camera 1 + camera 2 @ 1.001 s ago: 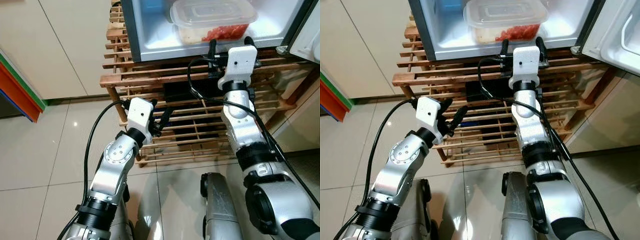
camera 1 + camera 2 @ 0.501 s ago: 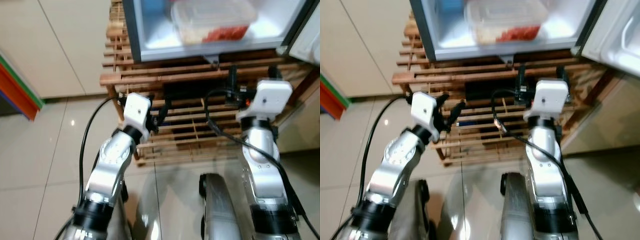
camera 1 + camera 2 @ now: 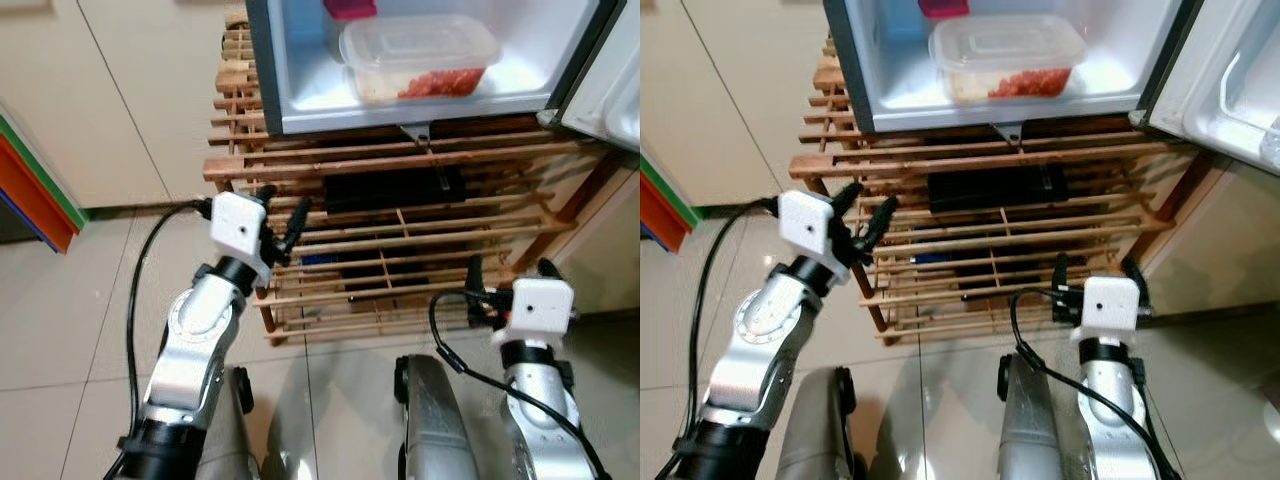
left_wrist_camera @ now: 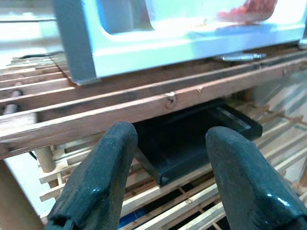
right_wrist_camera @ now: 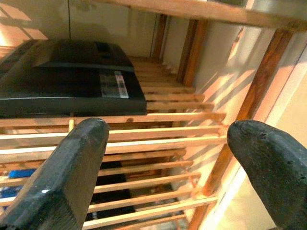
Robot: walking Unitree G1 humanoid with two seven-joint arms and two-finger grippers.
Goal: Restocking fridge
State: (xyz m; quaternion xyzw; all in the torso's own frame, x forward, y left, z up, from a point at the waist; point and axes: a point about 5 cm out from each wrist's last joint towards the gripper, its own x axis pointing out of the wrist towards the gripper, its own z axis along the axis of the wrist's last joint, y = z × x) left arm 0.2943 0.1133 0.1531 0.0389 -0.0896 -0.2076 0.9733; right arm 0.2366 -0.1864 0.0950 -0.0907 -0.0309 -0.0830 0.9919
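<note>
The fridge (image 3: 270, 70) stands open on top of a slatted wooden rack (image 3: 400, 160), its door (image 3: 1230, 80) swung out on the robot's right. On the fridge's white floor sits a clear lidded box (image 3: 420, 55) with red food showing through its wall. Just behind the box, at the back, is a pink-red item (image 3: 350, 8), cut off by the frame so I cannot tell what it is.

Under the fridge, on the rack's upper shelf, lies a flat black device (image 3: 395, 188) with a label on its top; the right wrist view shows it resting on the slats (image 5: 72, 76). Lower in the rack a small blue thing (image 3: 320, 259) shows between the slats, too hidden to identify.

The left tool (image 3: 280, 212) is raised in front of the rack's left end, near its upper slats, touching nothing. Its 2 fingers (image 4: 100, 177) stand apart with nothing between them, pointing toward the black device and the fridge's bottom edge.

The right tool (image 3: 508, 272) is held low in front of the rack's lower right part, well below the fridge. Its 2 fingers (image 5: 67, 167) are spread wide and empty, facing the rack's slats and right leg.

The rack stands on a pale tiled floor (image 3: 60, 300).
</note>
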